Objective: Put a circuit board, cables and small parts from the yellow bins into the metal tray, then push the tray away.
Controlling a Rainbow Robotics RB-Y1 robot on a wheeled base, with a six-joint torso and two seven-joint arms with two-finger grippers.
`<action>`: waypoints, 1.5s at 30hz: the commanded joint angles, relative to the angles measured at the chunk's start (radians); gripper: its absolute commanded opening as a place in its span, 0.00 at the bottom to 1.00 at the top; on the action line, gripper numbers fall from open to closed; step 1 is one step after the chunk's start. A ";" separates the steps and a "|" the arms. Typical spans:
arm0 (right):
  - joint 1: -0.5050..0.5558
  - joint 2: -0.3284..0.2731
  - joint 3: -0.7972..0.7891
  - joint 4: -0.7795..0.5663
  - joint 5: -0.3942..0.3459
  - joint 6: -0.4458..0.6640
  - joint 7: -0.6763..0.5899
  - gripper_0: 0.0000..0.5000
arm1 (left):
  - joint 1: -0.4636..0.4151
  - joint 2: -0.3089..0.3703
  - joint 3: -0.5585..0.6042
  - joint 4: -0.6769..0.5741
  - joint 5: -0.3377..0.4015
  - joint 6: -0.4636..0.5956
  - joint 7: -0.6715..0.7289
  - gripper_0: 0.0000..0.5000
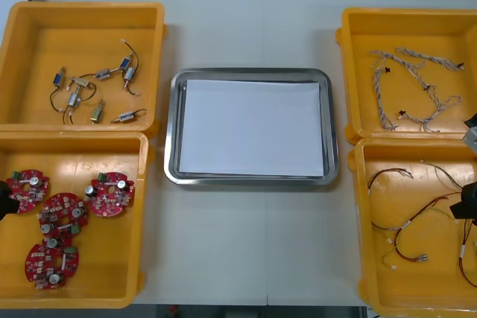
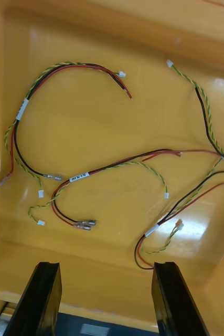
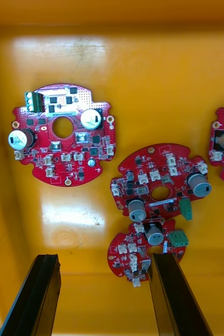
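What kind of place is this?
Probably an electronics workshop or assembly bench: yellow bins hold red circuit boards, cables and small metal parts around a metal tray, with the left hand above boards, the right hand above cables.

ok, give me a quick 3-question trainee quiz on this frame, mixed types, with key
1. True or false: the metal tray already holds a cable.
2. The open left gripper hangs over: A) small metal parts, B) red circuit boards, C) blue and white cables?
3. Right gripper, above the red and yellow cables: open or shut?
Key: 1 false; 2 B; 3 open.
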 commanded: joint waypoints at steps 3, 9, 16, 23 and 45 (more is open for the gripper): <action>0.050 -0.034 0.021 0.010 0.010 -0.084 0.209 1.00 | 0.028 -0.095 -0.028 -0.066 -0.117 -0.026 0.199 1.00; 0.052 -0.028 0.038 0.062 -0.001 -0.159 0.432 1.00 | 0.022 -0.152 -0.103 -0.101 -0.223 -0.045 0.273 1.00; 0.053 -0.028 0.062 0.098 -0.006 -0.241 0.715 1.00 | 0.019 -0.202 -0.183 -0.109 -0.286 -0.066 0.278 1.00; 0.067 -0.028 0.087 0.098 -0.004 -0.304 0.915 1.00 | 0.042 -0.234 -0.246 -0.107 -0.303 -0.101 0.248 1.00; 0.154 -0.028 0.114 0.176 -0.072 -0.497 1.255 1.00 | 0.129 -0.234 -0.304 -0.104 -0.338 -0.183 0.149 1.00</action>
